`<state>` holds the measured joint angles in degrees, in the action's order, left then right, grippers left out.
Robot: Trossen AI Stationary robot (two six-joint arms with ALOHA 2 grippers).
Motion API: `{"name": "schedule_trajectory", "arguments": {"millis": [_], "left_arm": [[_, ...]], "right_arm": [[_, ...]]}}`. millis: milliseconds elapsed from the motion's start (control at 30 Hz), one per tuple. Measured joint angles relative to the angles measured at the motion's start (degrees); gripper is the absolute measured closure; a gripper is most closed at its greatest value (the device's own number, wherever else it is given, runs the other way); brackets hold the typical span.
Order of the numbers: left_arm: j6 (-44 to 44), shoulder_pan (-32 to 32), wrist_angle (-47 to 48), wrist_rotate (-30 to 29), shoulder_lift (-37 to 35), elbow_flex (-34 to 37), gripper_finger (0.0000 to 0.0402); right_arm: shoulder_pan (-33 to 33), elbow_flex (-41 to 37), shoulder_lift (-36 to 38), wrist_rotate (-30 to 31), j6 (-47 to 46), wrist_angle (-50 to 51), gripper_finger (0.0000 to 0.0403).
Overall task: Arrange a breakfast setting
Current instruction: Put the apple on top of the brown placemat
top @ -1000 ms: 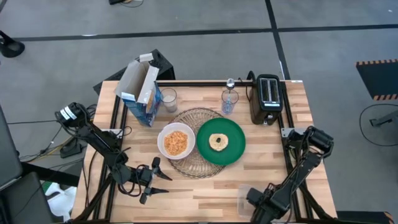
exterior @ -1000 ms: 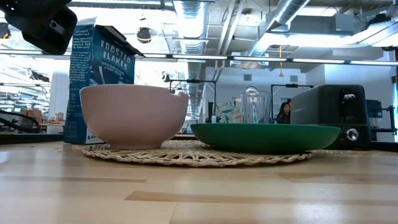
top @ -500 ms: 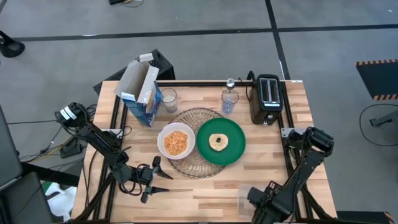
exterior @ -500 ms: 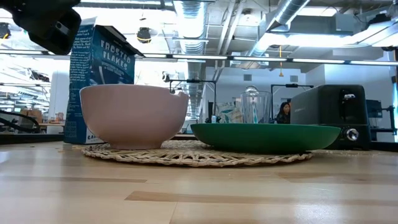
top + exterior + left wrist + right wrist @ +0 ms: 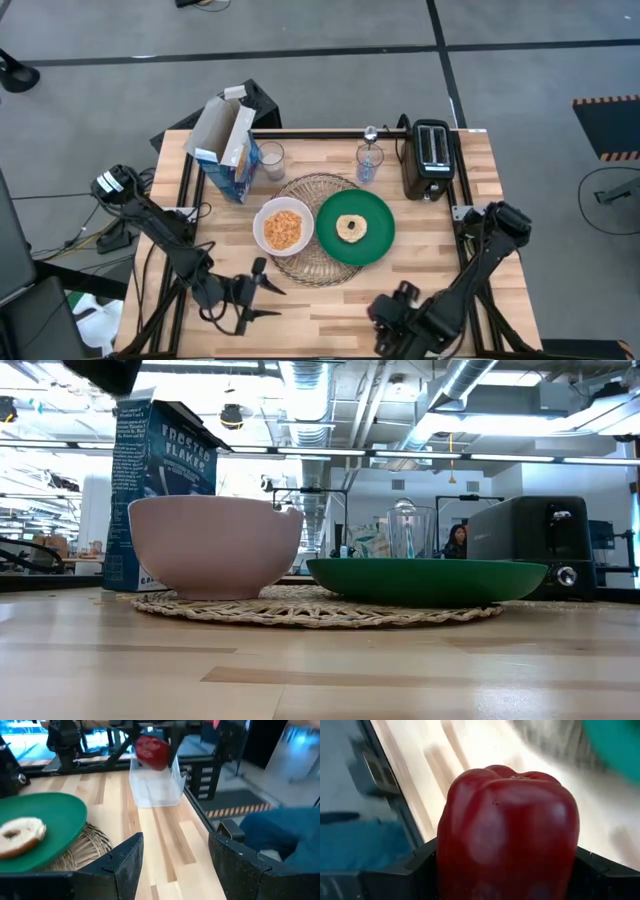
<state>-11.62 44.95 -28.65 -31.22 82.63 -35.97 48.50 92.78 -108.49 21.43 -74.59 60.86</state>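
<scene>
Right now your right pincer (image 5: 392, 308) has its fingers closed wide around the small red bell pepper (image 5: 507, 832), holding it up above the clear plastic tub (image 5: 155, 787) at the near right corner of the worktop (image 5: 430, 230). The pepper looks firm, smooth and fairly light, so its waxy skin could slip; keep the pads across its widest middle, as they sit now, not near the stem end. Beyond it lies the round woven mat (image 5: 318, 230), carrying the white bowl (image 5: 283, 228) and the green plate (image 5: 356, 228) with the bagel (image 5: 351, 228) on it. Your left pincer (image 5: 262, 295) hangs empty near the front left, jaws partly open.
</scene>
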Motion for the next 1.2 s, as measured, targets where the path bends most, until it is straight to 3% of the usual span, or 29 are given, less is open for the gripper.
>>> {"name": "schedule_trajectory", "arguments": {"millis": [300, 433, 667, 967, 1100, 1200], "left_arm": [[3.48, -0.51, 3.96, -0.87, 0.0, -7.54, 0.0191], [3.36, -2.03, 5.2, -1.12, -0.02, -8.64, 0.0186], [-1.12, -4.95, 6.23, 0.13, -0.02, -8.91, 0.0122], [-4.25, -8.14, 9.06, 8.97, -0.02, -8.91, 0.0013], [-4.16, -8.84, 7.99, 10.51, -0.02, -8.91, 0.0007], [-4.98, -8.85, 7.99, 8.46, -0.02, -8.91, 0.0003]], "right_arm": [[-4.01, -0.27, -1.45, 11.02, 19.15, -18.64, 0.009], [-5.36, -0.26, -2.84, 12.13, 26.09, -25.24, 0.009], [-7.1, -0.33, -5.68, 11.55, 33.02, -32.14, 0.009], [-9.79, -0.27, -7.17, 11.62, 35.31, -35.84, 0.009], [-10.68, -0.3, -7.18, 11.6, 38.53, -39.3, 0.009], [-11.23, -0.3, -7.17, 11.56, 40.27, -41.34, 0.009]]}}
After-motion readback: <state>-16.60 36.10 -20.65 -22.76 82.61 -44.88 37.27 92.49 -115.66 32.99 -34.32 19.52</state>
